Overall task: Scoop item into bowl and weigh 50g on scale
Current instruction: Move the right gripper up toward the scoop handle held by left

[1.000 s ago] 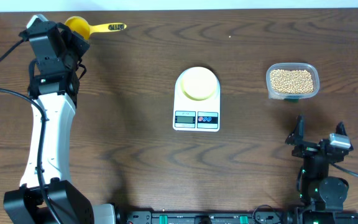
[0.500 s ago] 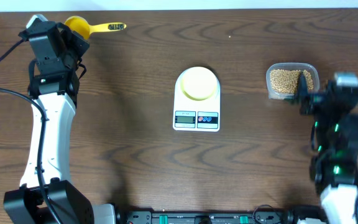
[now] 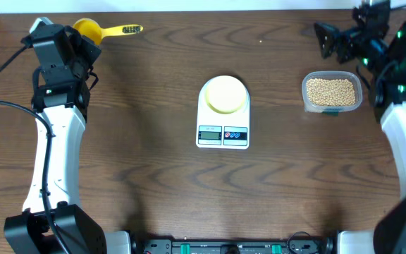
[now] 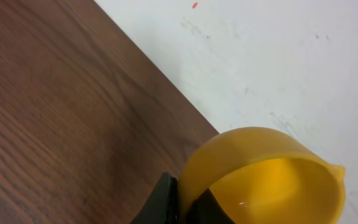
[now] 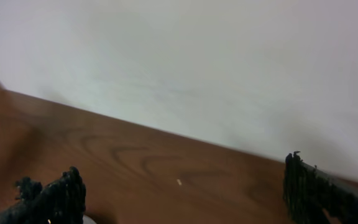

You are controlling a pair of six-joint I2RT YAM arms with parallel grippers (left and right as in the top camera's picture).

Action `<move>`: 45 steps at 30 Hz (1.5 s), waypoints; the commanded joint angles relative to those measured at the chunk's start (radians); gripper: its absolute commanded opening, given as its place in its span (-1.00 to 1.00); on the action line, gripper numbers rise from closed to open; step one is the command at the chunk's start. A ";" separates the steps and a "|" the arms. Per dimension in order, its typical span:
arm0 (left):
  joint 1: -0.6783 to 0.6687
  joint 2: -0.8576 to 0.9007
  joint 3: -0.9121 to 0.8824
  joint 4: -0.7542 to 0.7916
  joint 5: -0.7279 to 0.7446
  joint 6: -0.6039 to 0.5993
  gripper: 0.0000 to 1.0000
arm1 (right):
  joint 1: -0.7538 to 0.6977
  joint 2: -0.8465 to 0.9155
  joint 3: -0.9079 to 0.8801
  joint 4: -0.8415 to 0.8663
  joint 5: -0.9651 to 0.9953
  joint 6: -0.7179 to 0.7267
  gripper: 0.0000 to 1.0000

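Note:
A clear tub (image 3: 332, 92) at the right holds the item, many tan beans (image 3: 331, 89). The pale-yellow bowl (image 3: 225, 94) rests on the white scale (image 3: 223, 134) at mid-table. At the far left corner my left gripper (image 3: 83, 40) is shut on the cup wall of a yellow scoop (image 3: 90, 29), whose handle (image 3: 123, 30) points right. In the left wrist view the scoop (image 4: 263, 174) is pinched between my gripper's (image 4: 186, 202) two black fingers, one outside and one inside the cup. My right gripper (image 3: 342, 28) hangs open beyond the tub, holding nothing (image 5: 182, 190).
A white wall (image 5: 185, 56) runs along the table's back edge close behind both grippers. The left arm's white link (image 3: 51, 162) stretches down the left side. A small pale speck (image 5: 179, 182) lies on the wood between the right fingers.
My right arm has swung from the front right edge, past the tub, to the far right back corner. The left arm and the scoop have stayed still.

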 commanded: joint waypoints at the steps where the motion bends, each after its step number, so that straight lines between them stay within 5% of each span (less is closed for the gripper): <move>1: 0.001 -0.011 0.014 0.002 -0.011 -0.032 -0.85 | -0.005 0.100 0.122 -0.003 -0.206 0.039 0.98; 5: 0.001 -0.011 0.014 0.003 0.003 -0.066 -0.85 | -0.004 0.227 0.220 0.063 -0.355 0.118 0.99; 15: -0.006 -0.011 0.014 0.023 0.055 -0.085 -0.85 | 0.036 0.417 0.246 0.528 -0.533 0.470 0.99; 45: -0.248 -0.003 0.014 0.129 0.082 -0.088 -0.85 | 0.311 0.449 0.246 0.525 -0.553 0.349 0.98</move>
